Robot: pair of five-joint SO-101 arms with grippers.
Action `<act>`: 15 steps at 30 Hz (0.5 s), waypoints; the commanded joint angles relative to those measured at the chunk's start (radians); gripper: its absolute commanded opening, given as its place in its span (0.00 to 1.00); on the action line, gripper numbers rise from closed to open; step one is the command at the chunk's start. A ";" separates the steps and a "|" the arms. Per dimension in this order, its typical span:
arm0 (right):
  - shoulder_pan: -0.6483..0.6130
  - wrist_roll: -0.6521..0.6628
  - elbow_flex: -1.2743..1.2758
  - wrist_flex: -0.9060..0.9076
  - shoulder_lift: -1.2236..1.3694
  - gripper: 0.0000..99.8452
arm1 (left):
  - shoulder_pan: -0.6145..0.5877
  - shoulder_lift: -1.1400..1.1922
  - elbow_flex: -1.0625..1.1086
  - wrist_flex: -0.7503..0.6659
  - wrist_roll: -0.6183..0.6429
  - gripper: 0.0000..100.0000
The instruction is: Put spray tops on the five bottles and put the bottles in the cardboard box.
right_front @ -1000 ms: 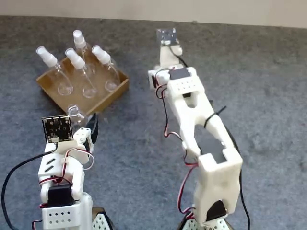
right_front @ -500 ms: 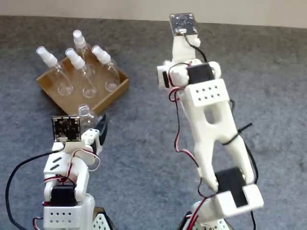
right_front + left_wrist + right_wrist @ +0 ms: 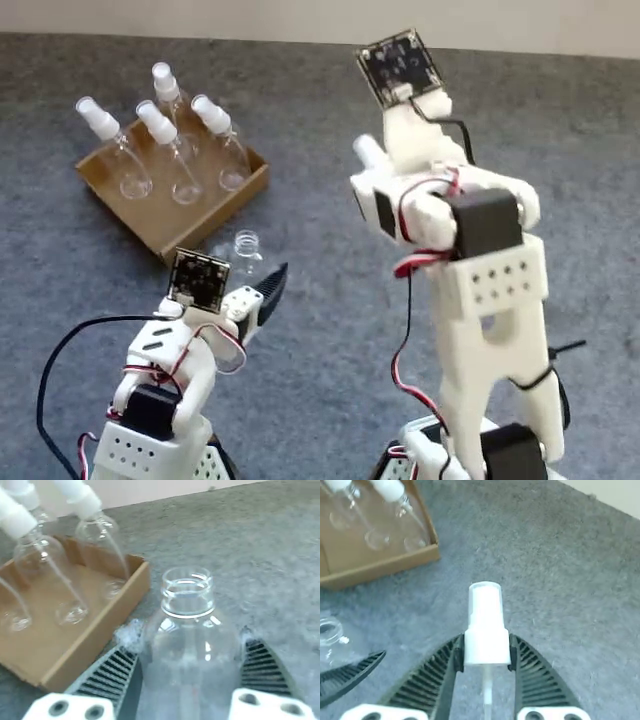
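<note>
A clear bottle (image 3: 245, 250) with an open neck stands between the fingers of my left gripper (image 3: 256, 272), which is shut on it just in front of the cardboard box (image 3: 238, 197). Seen from the left wrist, the bottle (image 3: 187, 645) sits upright between both ribbed fingers (image 3: 107, 672). My right gripper (image 3: 372, 155) is shut on a white spray top (image 3: 368, 150), held above the carpet to the right of the box. From the right wrist, the spray top (image 3: 486, 630) stands upright between the jaws, its thin tube hanging down. Several capped bottles (image 3: 170, 145) lean in the box.
Grey carpet (image 3: 560, 150) covers the table, with open room to the right and at the back. The right wrist view shows the box corner (image 3: 427, 555), the uncapped bottle's neck (image 3: 327, 630) and a black finger (image 3: 350, 675) of the other gripper nearby.
The left gripper has carried the open bottle to the right, away from the box front. The right arm has lifted and drawn back with the spray top, turning its wrist.
</note>
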 commanded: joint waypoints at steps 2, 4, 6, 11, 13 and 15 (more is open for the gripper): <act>0.015 0.020 -0.004 0.099 -0.077 0.10 | 0.073 -0.004 -0.016 -0.032 0.005 0.19; 0.015 0.020 -0.004 0.139 -0.087 0.10 | 0.073 -0.004 -0.018 -0.032 0.005 0.19; 0.015 0.020 -0.004 0.183 -0.093 0.10 | 0.073 -0.004 -0.013 -0.032 0.005 0.19; 0.101 0.021 0.045 0.228 -0.157 0.10 | 0.071 -0.004 -0.008 -0.032 0.005 0.19; 0.139 0.021 0.093 0.228 -0.213 0.10 | 0.071 -0.004 -0.008 -0.032 0.005 0.19; 0.163 0.021 0.156 0.228 -0.286 0.10 | 0.071 -0.004 -0.008 -0.032 0.005 0.19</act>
